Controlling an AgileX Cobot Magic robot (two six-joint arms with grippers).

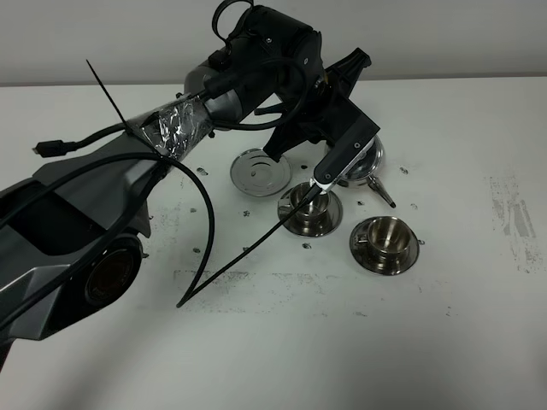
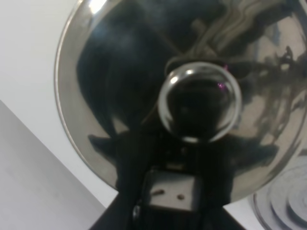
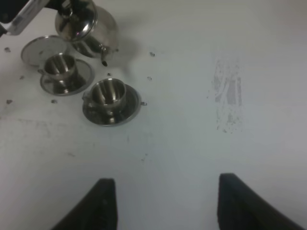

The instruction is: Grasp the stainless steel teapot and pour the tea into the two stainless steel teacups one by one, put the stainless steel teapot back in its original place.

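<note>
My left claw (image 1: 338,167) grips the stainless steel teapot (image 3: 88,26). I centre its spout (image 1: 382,192) over the near-right teacup (image 1: 385,237), then tip slowly.

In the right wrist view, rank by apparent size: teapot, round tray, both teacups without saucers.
1. teapot
2. tray
3. nearer teacup and farther teacup: about alike; nearness to the camera makes ranking unsure.

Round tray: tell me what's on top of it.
Nothing stands on the tray; its shiny face shows bare. Its far edge is in view too. The teapot is off it, to one side.
</note>
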